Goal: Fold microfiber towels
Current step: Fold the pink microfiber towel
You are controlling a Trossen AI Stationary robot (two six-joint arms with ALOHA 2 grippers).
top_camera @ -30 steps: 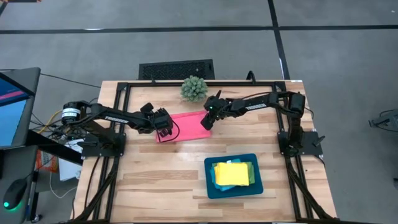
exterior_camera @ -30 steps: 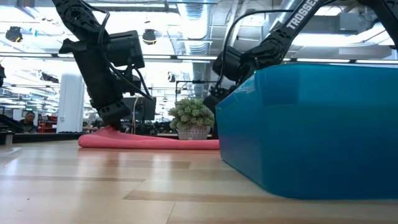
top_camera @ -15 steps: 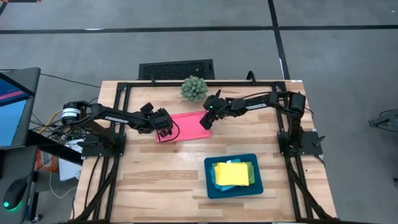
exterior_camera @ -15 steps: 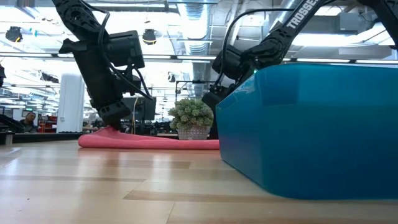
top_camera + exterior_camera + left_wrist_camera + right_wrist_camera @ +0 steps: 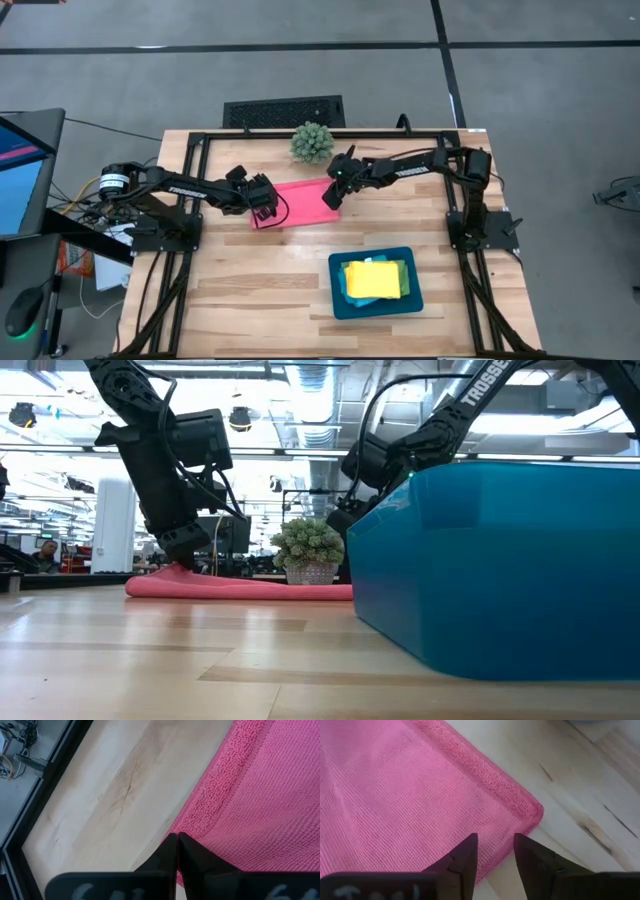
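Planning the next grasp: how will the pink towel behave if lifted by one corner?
The pink towel will probably drape limply: it lies flat against the table with a soft looped hem. It looks thin, so likely light. Its nubby weave should grip rather than slip between the right gripper fingers, which stand open over its corner.

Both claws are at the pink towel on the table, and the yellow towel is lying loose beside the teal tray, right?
Not quite. The yellow towel lies inside the teal tray, on top of the stack there, as the high view shows. The rest holds: the left claw and the right claw are both at the pink towel on the table.
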